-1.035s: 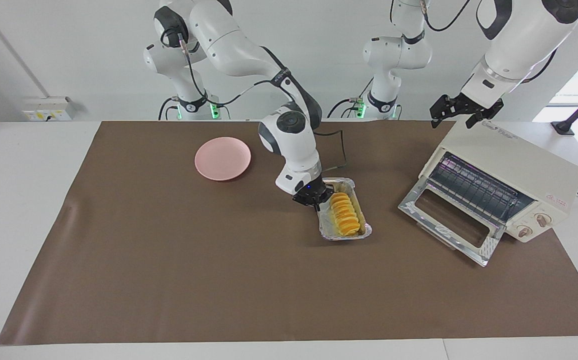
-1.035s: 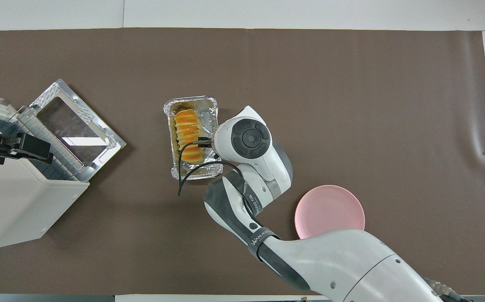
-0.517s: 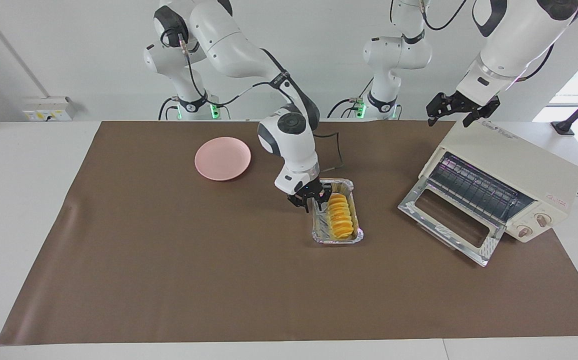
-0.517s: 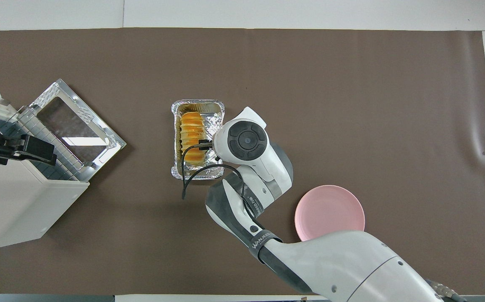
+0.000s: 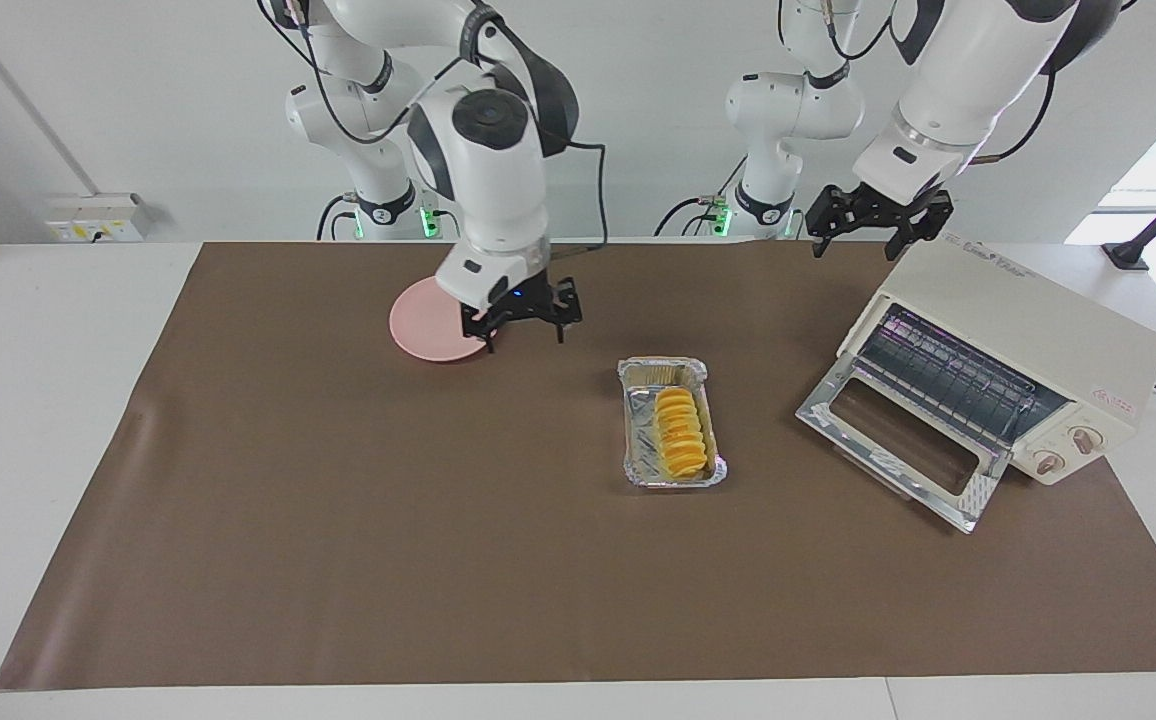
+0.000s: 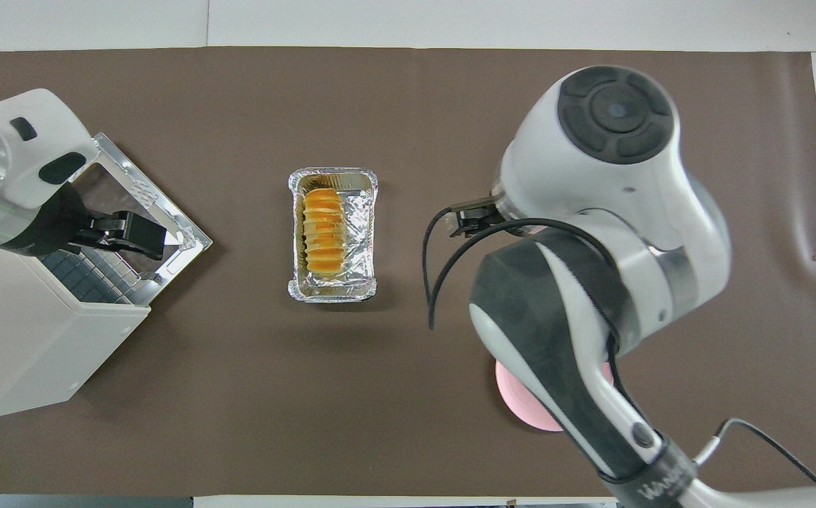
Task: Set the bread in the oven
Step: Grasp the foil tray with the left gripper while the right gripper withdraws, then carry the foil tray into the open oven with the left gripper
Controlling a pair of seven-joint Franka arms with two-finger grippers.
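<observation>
The golden-yellow ridged bread (image 5: 681, 443) lies in a crinkled foil tray (image 5: 638, 458) at the middle of the mat; it also shows in the overhead view (image 6: 323, 229). The cream-white oven (image 5: 1023, 320) stands at the left arm's end of the table with its glass door (image 5: 898, 440) dropped open and its wire rack showing. My right gripper (image 5: 518, 325) is open and empty, raised over the mat beside the pink plate, apart from the tray. My left gripper (image 5: 873, 228) is open and empty, up in the air over the oven's top edge.
A round pink plate (image 5: 423, 322) lies nearer to the robots than the tray, toward the right arm's end; the right arm hides most of it in the overhead view. A brown mat (image 5: 388, 560) covers the table.
My right gripper rose and drew away from the foil tray toward the pink plate. The tray turned straight and now lies still. My left gripper shifted a little toward the table's middle.
</observation>
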